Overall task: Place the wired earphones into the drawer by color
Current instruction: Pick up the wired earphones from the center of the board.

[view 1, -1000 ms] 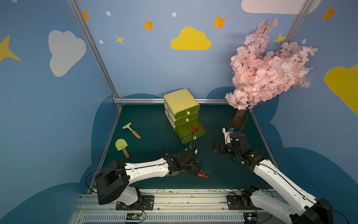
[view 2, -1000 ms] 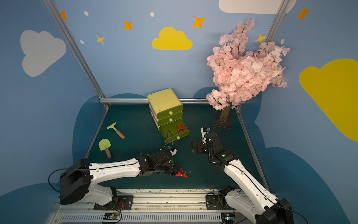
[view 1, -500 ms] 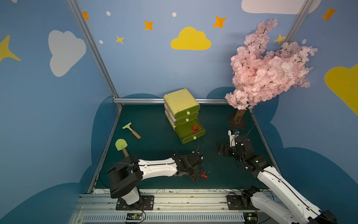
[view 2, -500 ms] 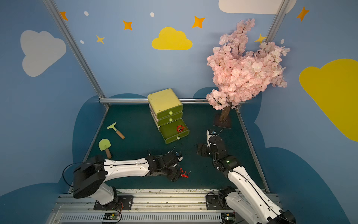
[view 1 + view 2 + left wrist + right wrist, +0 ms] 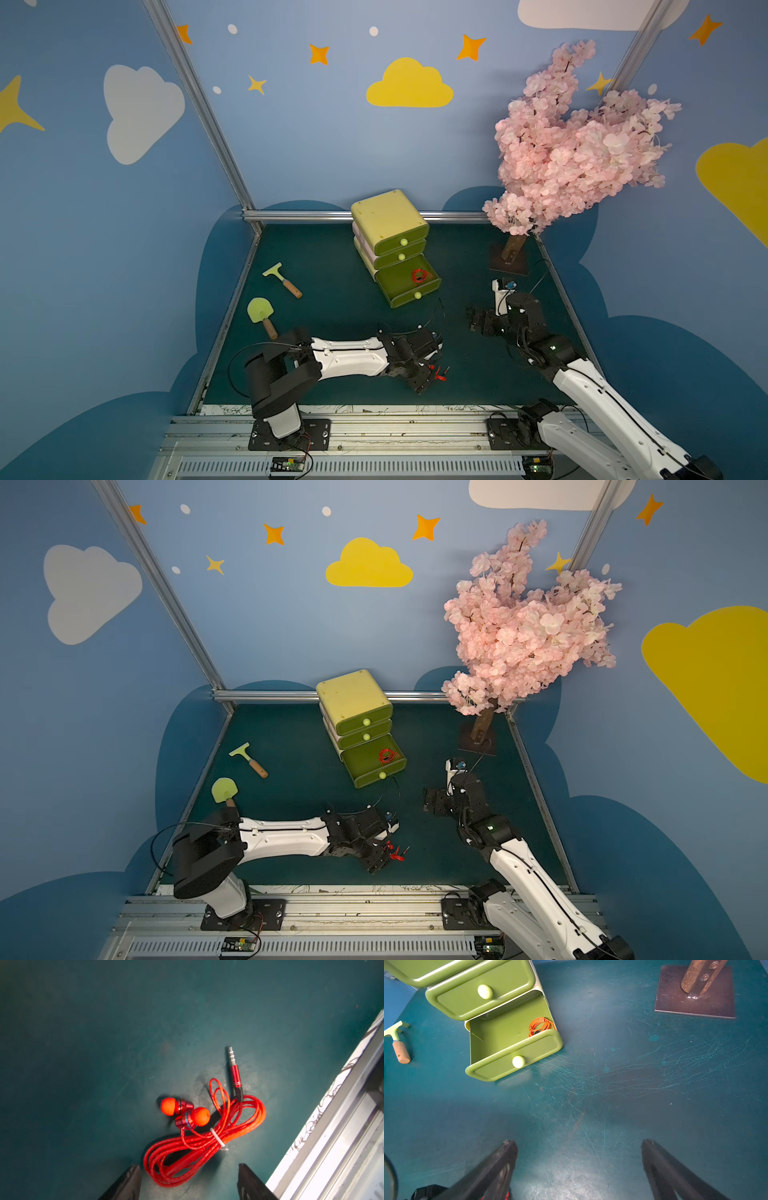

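Observation:
A red bundle of wired earphones [image 5: 203,1136] lies on the green mat near the front rail, seen small in both top views [image 5: 440,374] [image 5: 397,852]. My left gripper [image 5: 187,1167] is open just over it, one finger on each side of the coil's end, neither finger touching the cable. In the cabinet's open bottom drawer [image 5: 409,296] lies another red coil of earphones [image 5: 420,275] [image 5: 542,1024]. My right gripper [image 5: 579,1142] hovers open over bare mat to the right of the drawer [image 5: 473,322], holding nothing.
The two upper drawers [image 5: 401,242] are closed. A pink blossom tree stands on a dark base plate [image 5: 509,264] at the back right. A toy scraper [image 5: 282,280] and a toy shovel [image 5: 261,311] lie at the left. The metal front rail [image 5: 332,1126] runs close beside the left gripper.
The left arm has dropped lower and reached forward over the red earphones by the front rail. The right arm has shifted slightly to the front and right. Both grippers stay open.

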